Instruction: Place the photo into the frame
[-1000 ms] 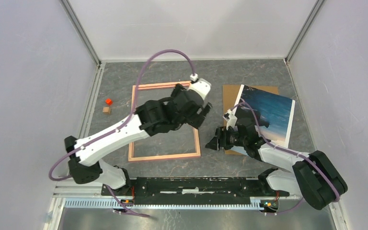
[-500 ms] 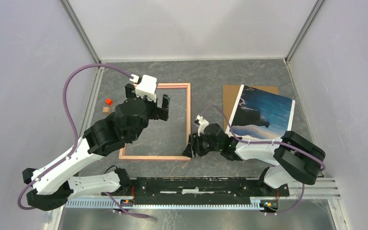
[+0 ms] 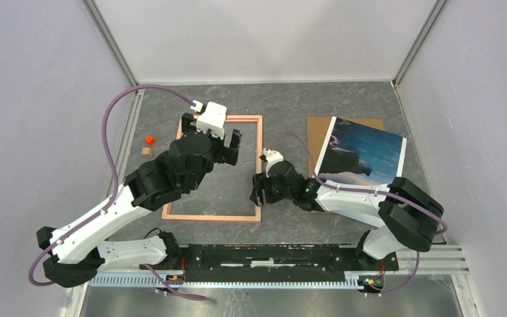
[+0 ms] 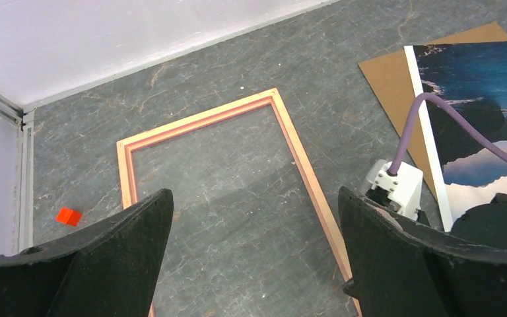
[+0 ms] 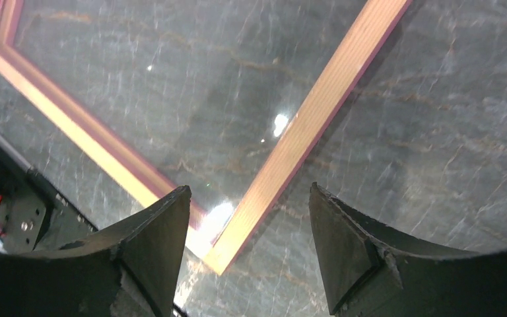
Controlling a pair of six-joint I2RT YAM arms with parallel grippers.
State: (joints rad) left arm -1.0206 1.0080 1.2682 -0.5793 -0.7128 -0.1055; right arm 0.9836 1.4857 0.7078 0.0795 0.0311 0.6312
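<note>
The salmon-pink frame [image 3: 259, 165] lies flat on the grey table, left of centre. The photo [image 3: 363, 155], a blue seascape with dark cliffs, rests on the right, overlapping a brown backing board [image 3: 318, 131]. My left gripper [image 3: 212, 137] hovers open over the frame's far left part; between its fingers the left wrist view [image 4: 254, 195] shows bare table inside the frame [image 4: 201, 119]. My right gripper [image 3: 257, 191] is open, low beside the frame's right rail. In the right wrist view [image 5: 249, 191] the rail [image 5: 317, 119] and near corner lie between its fingers. Nothing is held.
A small red cube [image 3: 149, 140] and a tan cube [image 3: 146, 151] sit by the left wall, left of the frame. Walls close in the table on three sides. The photo [image 4: 475, 86] and board [image 4: 386, 79] show at the right of the left wrist view.
The frame has shifted left and squared up. My left arm swung left across it. My right gripper moved left from the photo's near corner to the frame's right rail.
</note>
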